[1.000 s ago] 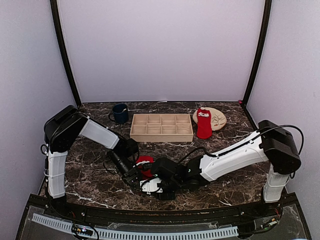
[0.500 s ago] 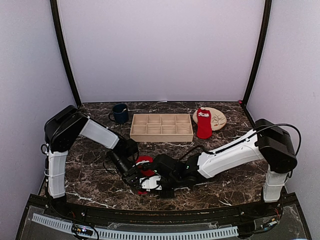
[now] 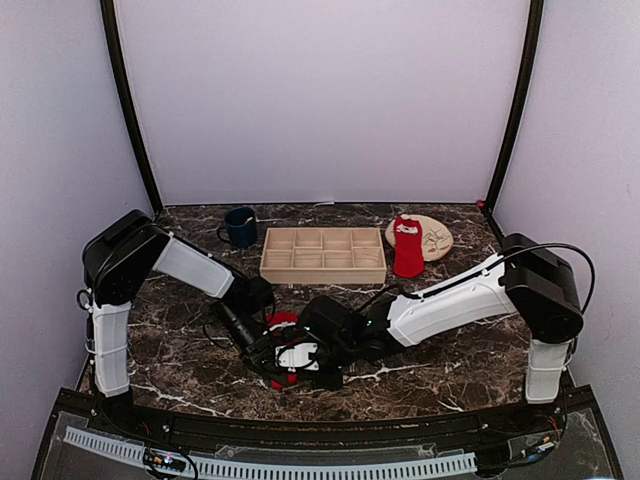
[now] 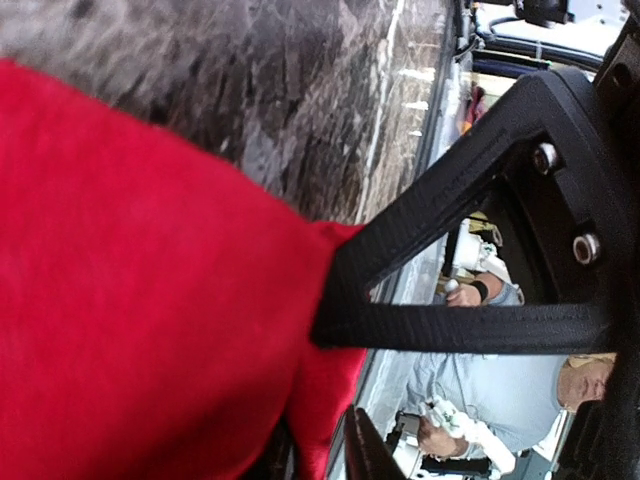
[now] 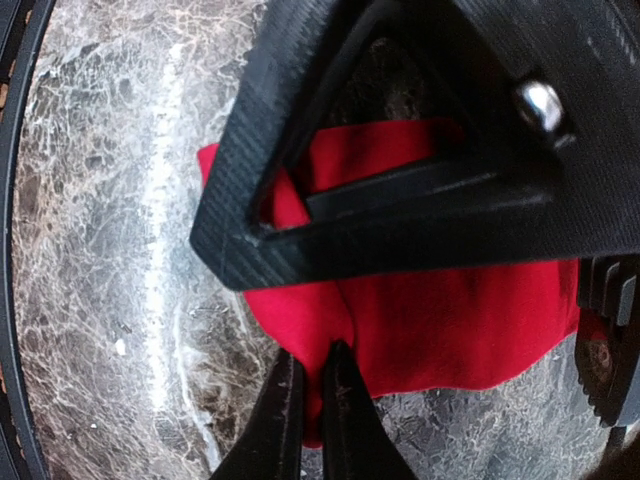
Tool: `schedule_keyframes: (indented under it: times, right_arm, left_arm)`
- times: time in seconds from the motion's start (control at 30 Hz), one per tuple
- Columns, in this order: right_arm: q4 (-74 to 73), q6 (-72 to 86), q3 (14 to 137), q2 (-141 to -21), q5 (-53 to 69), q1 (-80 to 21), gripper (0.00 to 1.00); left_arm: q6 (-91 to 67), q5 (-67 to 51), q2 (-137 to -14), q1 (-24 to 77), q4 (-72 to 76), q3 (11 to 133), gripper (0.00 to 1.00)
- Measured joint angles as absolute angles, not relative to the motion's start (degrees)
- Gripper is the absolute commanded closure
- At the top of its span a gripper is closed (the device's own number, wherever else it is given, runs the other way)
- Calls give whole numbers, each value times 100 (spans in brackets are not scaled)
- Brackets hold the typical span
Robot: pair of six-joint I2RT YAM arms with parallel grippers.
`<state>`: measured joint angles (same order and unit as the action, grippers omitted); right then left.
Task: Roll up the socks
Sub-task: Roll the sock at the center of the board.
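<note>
Red sock point(image 5: 460, 320) pinched on table point(image 3: 180, 365)
Right end effector point(image 3: 287, 360) clamps it; left end effector point(image 3: 262, 348) touches its edge, opening unclear.

By one red sock point(image 3: 284, 321), left end effector point(image 3: 262, 351) meets right end effector point(image 3: 299, 357).
</note>
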<state>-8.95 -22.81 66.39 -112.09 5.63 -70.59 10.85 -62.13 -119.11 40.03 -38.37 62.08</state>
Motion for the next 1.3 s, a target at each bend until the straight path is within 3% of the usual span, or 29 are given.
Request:
schedule_keyframes:
  times: [0.9,1.3]
  right_arm:
    - [-2110,-1417,7107,-11209,1122,-6934,96]
    - [-3129,-1000,7957,-11620,2130,-6508,97]
  left_arm:
    - [-198,-3747,-10422,3771,-2961,5815,73]
    - [-582,-3336,-8632,3778,-1358,4397,78]
